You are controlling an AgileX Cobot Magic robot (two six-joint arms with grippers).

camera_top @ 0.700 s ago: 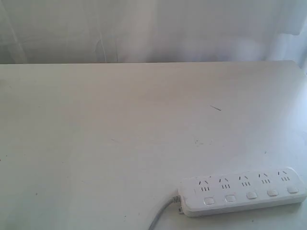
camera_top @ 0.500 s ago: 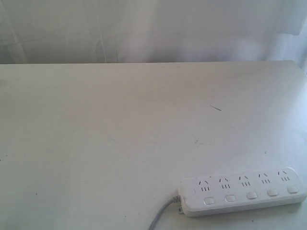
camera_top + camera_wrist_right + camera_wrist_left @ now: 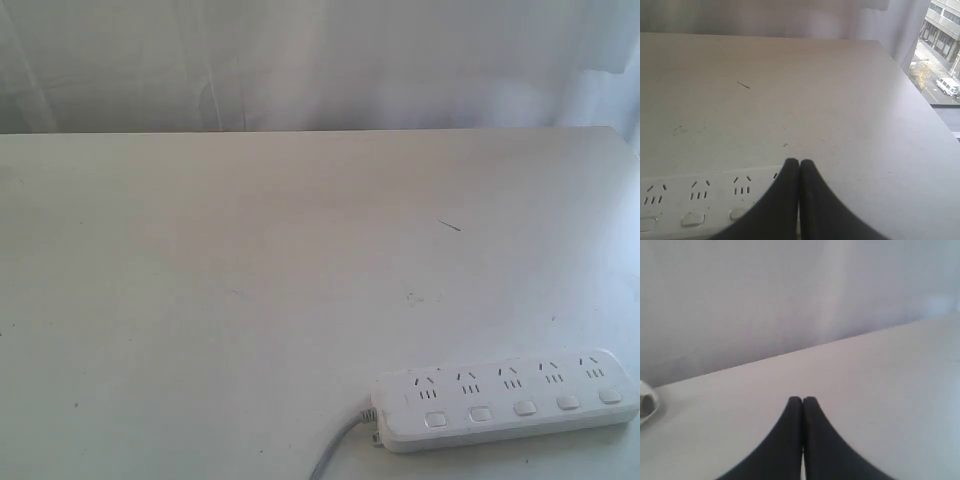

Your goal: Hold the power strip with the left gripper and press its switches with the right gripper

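The white power strip (image 3: pixel 505 398) lies flat at the table's front right, its grey cord (image 3: pixel 335 448) running off the front edge. Its switches (image 3: pixel 524 407) form a row of square buttons along the near side. Neither arm shows in the exterior view. In the right wrist view my right gripper (image 3: pixel 799 162) is shut and empty, above the power strip (image 3: pixel 700 197), whose far part its fingers hide. In the left wrist view my left gripper (image 3: pixel 802 400) is shut on nothing over bare table, with no strip in sight.
The white table (image 3: pixel 250 280) runs back to a pale curtain (image 3: pixel 320 60). A small dark mark (image 3: pixel 450 225) lies on the tabletop. A white rounded object (image 3: pixel 646 405) sits at the picture's edge in the left wrist view. The table's right edge borders a window (image 3: pixel 942 75).
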